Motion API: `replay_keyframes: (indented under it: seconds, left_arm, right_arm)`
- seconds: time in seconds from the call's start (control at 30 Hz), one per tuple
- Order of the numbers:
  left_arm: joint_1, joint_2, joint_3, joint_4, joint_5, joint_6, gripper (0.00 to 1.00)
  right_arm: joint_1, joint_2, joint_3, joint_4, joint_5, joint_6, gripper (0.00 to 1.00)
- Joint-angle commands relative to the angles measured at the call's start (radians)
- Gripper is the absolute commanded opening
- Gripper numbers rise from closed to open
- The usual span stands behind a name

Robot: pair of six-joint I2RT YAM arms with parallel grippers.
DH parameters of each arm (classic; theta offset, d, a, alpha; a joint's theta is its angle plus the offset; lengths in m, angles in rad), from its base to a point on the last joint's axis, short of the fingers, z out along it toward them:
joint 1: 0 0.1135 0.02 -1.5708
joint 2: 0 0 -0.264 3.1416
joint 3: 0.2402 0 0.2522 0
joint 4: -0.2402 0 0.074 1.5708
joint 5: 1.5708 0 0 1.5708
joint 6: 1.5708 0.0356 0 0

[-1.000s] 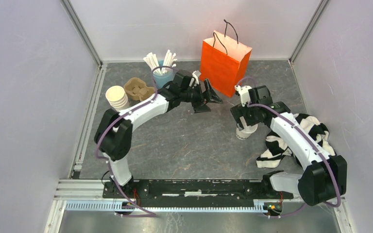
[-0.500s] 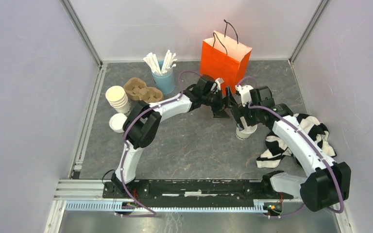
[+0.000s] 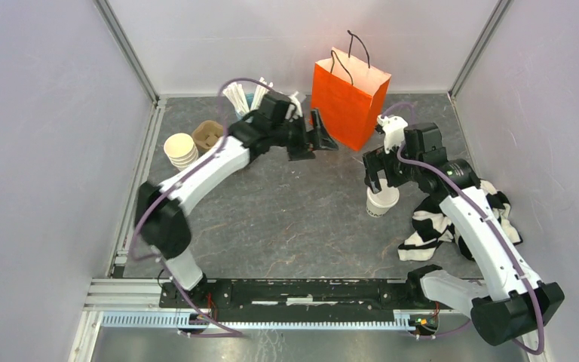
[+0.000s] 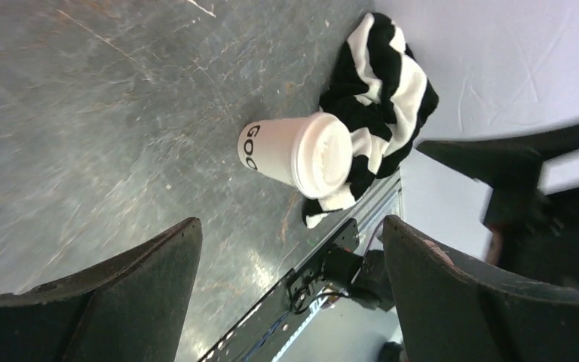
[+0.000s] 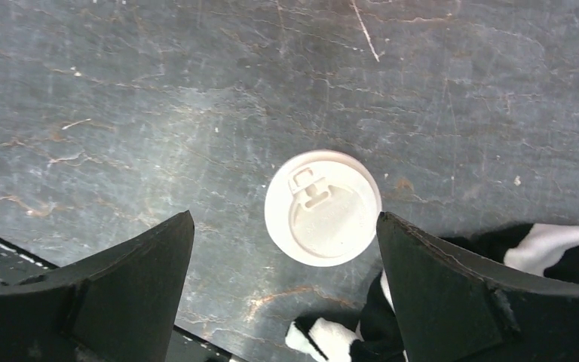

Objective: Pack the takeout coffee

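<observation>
The takeout coffee (image 3: 381,201) is a cream-white cup with a white lid, standing upright on the grey floor right of centre. My right gripper (image 3: 379,175) hovers directly above it, open and empty. The right wrist view looks straight down on the lid (image 5: 323,207), which lies just beyond my open right gripper (image 5: 285,219). My left gripper (image 3: 315,143) is open and empty, next to the lower left side of the orange paper bag (image 3: 347,94). In the left wrist view the cup (image 4: 294,154) shows dark print, far beyond my open left gripper (image 4: 290,225).
A black-and-white striped cloth (image 3: 460,219) lies right of the cup, close to it. A stack of lidless cups (image 3: 182,151), a brown cardboard carrier (image 3: 209,136) and white sticks (image 3: 235,96) stand at the back left. Walls enclose the left, right and back sides.
My left arm swung back left, away from the right gripper, to the bag's left side. My right gripper rose off the cup, which stands with its lid on.
</observation>
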Motion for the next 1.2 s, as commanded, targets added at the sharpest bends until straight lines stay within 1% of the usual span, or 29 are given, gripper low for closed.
replay_keyframes:
  seconds: [0.0, 0.17, 0.27, 0.37, 0.47, 0.53, 0.57, 0.7, 0.8, 0.87, 0.97, 1.03, 1.17]
  left_arm:
    - [-0.001, -0.251, -0.046, -0.244, -0.173, 0.179, 0.95]
    - [0.025, -0.439, -0.061, -0.428, -0.36, 0.184, 0.95]
    - [0.045, -0.489, -0.072, -0.455, -0.445, 0.179, 0.96]
    - [0.076, -0.463, -0.082, -0.461, -0.485, 0.21, 0.95]
    - [0.119, -0.377, -0.056, -0.471, -0.515, 0.294, 0.91]
    - [0.167, -0.314, -0.028, -0.497, -0.539, 0.348, 0.83]
    - [0.185, -0.287, -0.023, -0.499, -0.555, 0.373, 0.81]
    - [0.254, -0.218, -0.016, -0.45, -0.597, 0.457, 0.8]
    - [0.302, -0.17, -0.02, -0.391, -0.551, 0.466, 0.78]
    - [0.319, -0.15, -0.039, -0.328, -0.535, 0.462, 0.77]
    - [0.35, -0.113, -0.035, -0.301, -0.526, 0.431, 0.7]
    - [0.37, -0.099, -0.051, -0.248, -0.5, 0.403, 0.65]
    - [0.378, -0.054, -0.097, -0.13, -0.487, 0.355, 0.6]
  right_arm:
    - [0.005, 0.008, 0.041, 0.04, -0.074, 0.044, 0.98]
    - [0.006, 0.073, 0.103, 0.12, -0.177, 0.112, 0.98]
    - [0.006, 0.133, 0.132, 0.169, -0.22, 0.162, 0.98]
    - [0.009, 0.183, 0.16, 0.2, -0.263, 0.212, 0.98]
    - [0.016, 0.218, 0.2, 0.213, -0.282, 0.244, 0.98]
    - [0.021, 0.236, 0.232, 0.194, -0.289, 0.241, 0.98]
    - [0.023, 0.239, 0.238, 0.187, -0.285, 0.233, 0.98]
    - [0.022, 0.226, 0.234, 0.159, -0.222, 0.201, 0.98]
    - [0.023, 0.215, 0.216, 0.161, -0.2, 0.202, 0.98]
    - [0.025, 0.212, 0.199, 0.178, -0.204, 0.21, 0.98]
    - [0.025, 0.222, 0.222, 0.173, -0.196, 0.205, 0.98]
    - [0.024, 0.235, 0.243, 0.17, -0.19, 0.182, 0.98]
    - [0.024, 0.241, 0.241, 0.189, -0.154, 0.134, 0.98]
